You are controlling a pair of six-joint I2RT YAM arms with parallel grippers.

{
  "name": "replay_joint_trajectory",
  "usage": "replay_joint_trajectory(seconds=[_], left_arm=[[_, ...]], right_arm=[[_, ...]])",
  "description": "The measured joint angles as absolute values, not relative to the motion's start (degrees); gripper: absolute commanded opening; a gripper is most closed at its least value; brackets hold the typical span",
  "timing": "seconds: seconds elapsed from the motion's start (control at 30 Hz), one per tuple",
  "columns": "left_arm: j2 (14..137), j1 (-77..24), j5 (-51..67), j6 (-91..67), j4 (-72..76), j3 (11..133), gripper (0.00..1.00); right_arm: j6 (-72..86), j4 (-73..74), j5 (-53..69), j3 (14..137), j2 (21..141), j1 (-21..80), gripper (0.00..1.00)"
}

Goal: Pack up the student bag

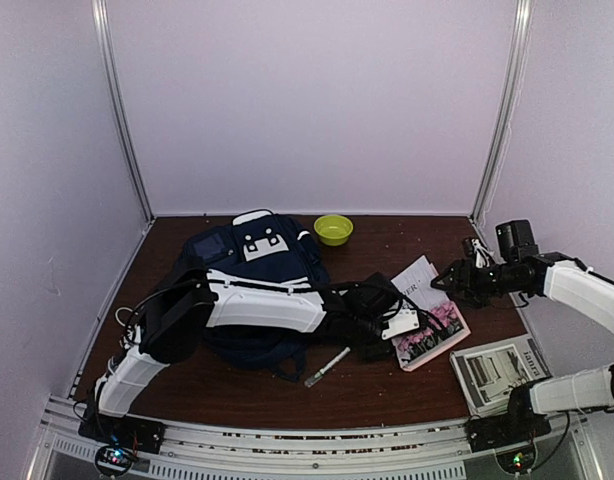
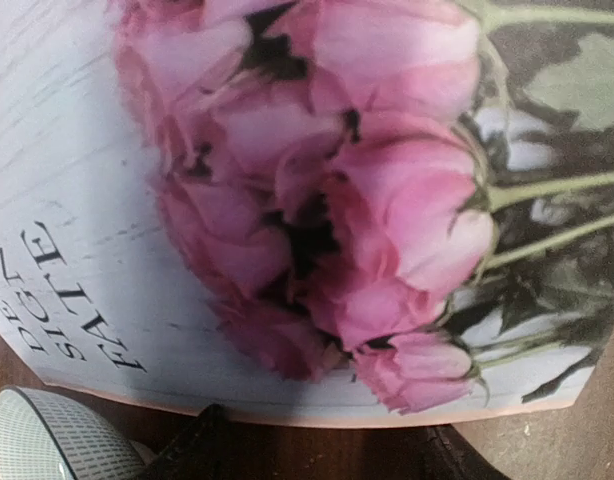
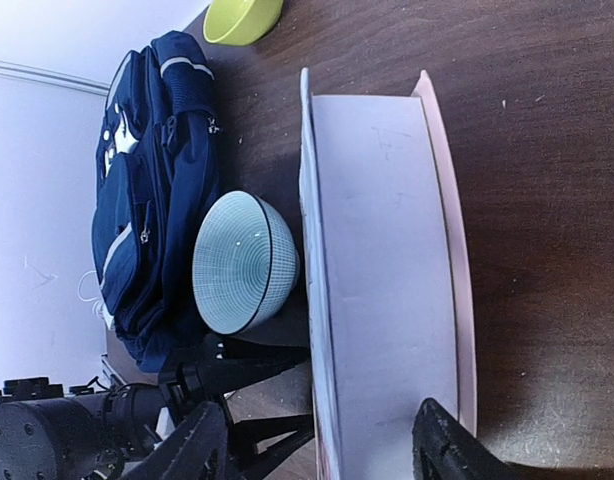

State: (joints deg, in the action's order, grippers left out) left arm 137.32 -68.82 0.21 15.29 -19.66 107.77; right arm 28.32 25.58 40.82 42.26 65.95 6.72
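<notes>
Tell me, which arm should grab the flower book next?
Right. The right tool has the flower book between its open fingers, probably ready to squeeze. The left tool only hovers over the cover.

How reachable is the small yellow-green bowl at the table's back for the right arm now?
Probably yes: only bare wooden tabletop lies between the right gripper and that bowl, though its jaws straddle the rose-covered book.

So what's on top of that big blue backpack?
The left arm stretches across the student bag, ending at the rose-covered book. No loose item shows on the bag's visible fabric, but the arm covers a band across it, so anything there is hidden.
</notes>
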Motion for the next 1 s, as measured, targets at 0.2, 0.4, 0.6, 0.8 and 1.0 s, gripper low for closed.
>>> replay_joint_trajectory(seconds=[0.2,0.4,0.6,0.8,1.0], left_arm=[[137.3,-68.3,1.4,15.3,-18.5,107.9,0.65],[137.3,-68.3,2.5,15.3,-17.9,107.6,0.66],[137.4,-68.2,3.7,15.0,-13.8,107.4,0.66],[137.4,-68.2,4.6,14.8,-11.1,107.3,0.67],[137.4,-68.2,5.0,14.8,-10.4,107.2,0.68]], right_arm=[[28.5,23.9,38.1,40.2,66.0,6.9,0.64],[28.7,28.4,32.4,39.1,61.7,8.4,0.66],[30.8,39.4,27.2,37.0,50.6,9.8,1.00],[33.2,44.0,19.8,32.7,49.6,9.3,1.00],[33.3,43.0,12.6,33.2,53.6,6.2,1.00]])
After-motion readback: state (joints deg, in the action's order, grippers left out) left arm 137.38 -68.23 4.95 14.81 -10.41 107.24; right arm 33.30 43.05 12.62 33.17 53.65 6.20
